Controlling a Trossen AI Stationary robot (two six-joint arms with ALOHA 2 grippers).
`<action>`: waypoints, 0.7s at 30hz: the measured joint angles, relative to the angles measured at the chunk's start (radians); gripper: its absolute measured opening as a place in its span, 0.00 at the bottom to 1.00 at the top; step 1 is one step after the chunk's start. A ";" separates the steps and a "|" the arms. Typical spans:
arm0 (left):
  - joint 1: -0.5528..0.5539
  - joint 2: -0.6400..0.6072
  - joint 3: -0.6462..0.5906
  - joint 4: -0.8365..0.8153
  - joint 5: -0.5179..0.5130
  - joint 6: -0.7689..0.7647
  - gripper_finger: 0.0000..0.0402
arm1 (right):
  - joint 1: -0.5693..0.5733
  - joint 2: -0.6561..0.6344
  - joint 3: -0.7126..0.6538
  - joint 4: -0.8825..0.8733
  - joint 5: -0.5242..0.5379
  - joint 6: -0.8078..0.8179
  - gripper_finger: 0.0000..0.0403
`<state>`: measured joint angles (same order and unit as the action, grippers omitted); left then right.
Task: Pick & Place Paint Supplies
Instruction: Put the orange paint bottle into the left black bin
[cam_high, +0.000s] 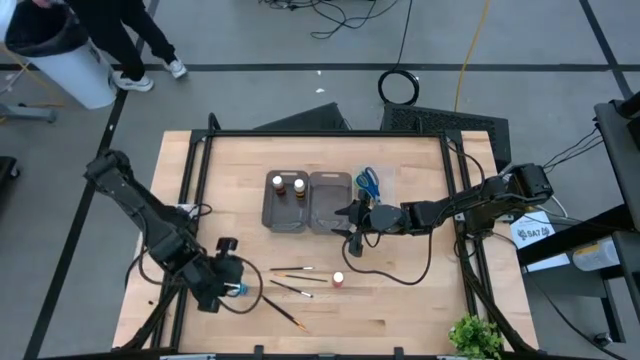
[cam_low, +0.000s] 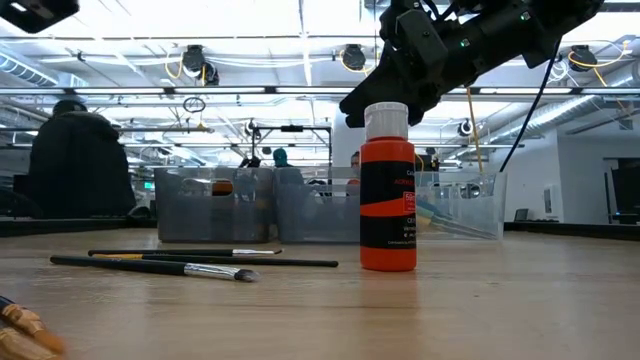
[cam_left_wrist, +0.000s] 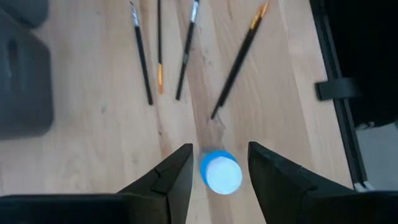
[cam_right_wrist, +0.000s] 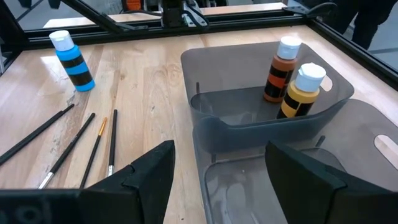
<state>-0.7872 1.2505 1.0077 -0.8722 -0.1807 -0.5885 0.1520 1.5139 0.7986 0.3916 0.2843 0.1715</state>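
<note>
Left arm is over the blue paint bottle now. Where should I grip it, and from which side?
Grip the blue paint bottle on its round body just under the white cap, coming straight down. It stands upright, apart from the brushes, and the left gripper already hangs open above it.

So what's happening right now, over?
Left gripper open above blue bottle. Right gripper open, above grey tray. Brushes nearby, clear.

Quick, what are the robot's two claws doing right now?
Left gripper: open, fingers above the blue paint bottle, not gripping.
Right gripper: open, empty, above the grey trays.
</note>
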 joint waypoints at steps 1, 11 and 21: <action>-0.007 0.011 0.000 0.000 0.002 -0.009 0.39 | 0.000 0.000 0.000 0.000 0.000 0.000 0.59; -0.033 0.075 0.000 -0.008 -0.001 -0.142 0.39 | 0.000 0.000 0.000 0.000 0.000 0.000 0.59; -0.037 0.075 0.000 -0.076 0.015 -0.271 0.61 | 0.000 0.000 0.000 0.000 0.001 0.000 0.59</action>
<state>-0.8244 1.3251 1.0073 -0.9486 -0.1655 -0.8593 0.1524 1.5139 0.7986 0.3912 0.2852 0.1715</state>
